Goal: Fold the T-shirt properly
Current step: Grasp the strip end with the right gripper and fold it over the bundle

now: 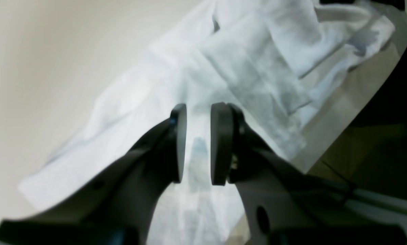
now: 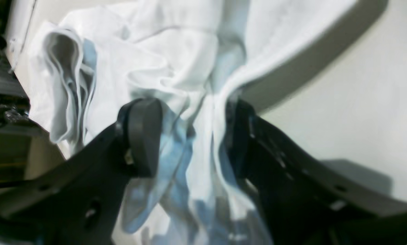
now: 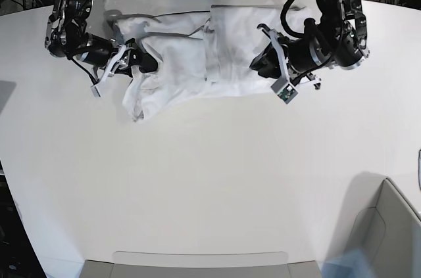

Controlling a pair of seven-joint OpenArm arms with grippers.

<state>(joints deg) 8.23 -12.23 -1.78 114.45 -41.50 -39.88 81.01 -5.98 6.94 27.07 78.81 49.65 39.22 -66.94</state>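
Base view bright, evenly lit from overhead; white tabletop (image 3: 210, 179) nearly washed out, 1 soft shadow at bottom right. Both wrist views motion-blurred and soft, with a bluish cast in the T-shirt (image 1: 223, 68) folds. Left gripper (image 1: 198, 144) and right gripper (image 2: 193, 136) read as dark, underexposed silhouettes. Edges curve with wide-lens distortion; corners fall dim.

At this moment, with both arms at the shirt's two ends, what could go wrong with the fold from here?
1. The T-shirt lies bunched and creased across the table; folding now would likely lock those wrinkles in.
2. The right gripper has several crumpled layers between its fingers, so it may lift a wad instead of one edge.
3. The left gripper holds only a narrow strip of cloth, which might slip out under tension.
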